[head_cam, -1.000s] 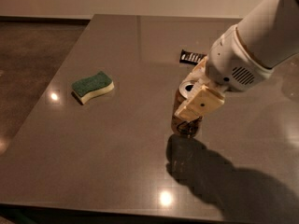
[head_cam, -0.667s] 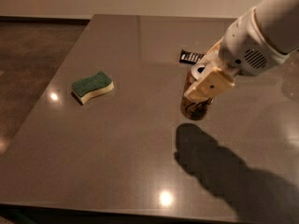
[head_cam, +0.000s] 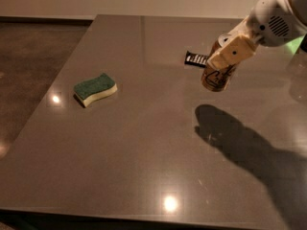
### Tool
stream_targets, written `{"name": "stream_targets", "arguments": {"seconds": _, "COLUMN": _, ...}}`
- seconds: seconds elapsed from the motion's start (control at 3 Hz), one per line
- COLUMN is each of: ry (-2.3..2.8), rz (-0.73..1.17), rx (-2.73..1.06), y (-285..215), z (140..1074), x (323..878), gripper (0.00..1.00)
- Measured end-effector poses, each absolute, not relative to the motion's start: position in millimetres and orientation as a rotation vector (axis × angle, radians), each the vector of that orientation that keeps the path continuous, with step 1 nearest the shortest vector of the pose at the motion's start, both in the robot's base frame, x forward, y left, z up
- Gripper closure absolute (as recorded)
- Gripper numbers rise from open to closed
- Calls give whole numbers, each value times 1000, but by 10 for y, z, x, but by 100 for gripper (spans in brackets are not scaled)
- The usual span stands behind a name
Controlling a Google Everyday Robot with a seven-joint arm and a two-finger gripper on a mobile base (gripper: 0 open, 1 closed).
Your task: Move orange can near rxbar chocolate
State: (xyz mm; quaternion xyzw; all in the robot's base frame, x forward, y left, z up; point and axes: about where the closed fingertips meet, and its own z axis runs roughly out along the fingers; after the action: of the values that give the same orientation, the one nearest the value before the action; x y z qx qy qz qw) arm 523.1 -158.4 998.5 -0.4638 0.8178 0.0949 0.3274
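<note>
The orange can [head_cam: 217, 76] is orange-brown with dark markings and hangs in the air above the table, right of centre. My gripper [head_cam: 225, 51] is shut on the can's upper part; one beige finger [head_cam: 230, 52] covers its front. The rxbar chocolate [head_cam: 196, 59], a flat black bar with white lettering, lies on the table just left of and behind the can, partly hidden by it. The can's shadow [head_cam: 216, 119] falls on the table below it.
A green and yellow sponge [head_cam: 95, 88] lies on the left part of the grey table [head_cam: 144, 152]. The white arm [head_cam: 276, 18] comes in from the upper right. The table's left edge borders the dark floor.
My gripper has lifted the orange can off the table and carried it up and to the right, toward the black bar. The sponge has not moved.
</note>
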Motion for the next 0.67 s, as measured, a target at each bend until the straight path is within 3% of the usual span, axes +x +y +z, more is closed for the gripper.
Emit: {"name": "stream_targets", "arguments": {"seconds": 0.67, "ry": 2260, "rz": 274, "rx": -1107, "y": -2051, "z": 9715, "x": 6004, "gripper": 100}}
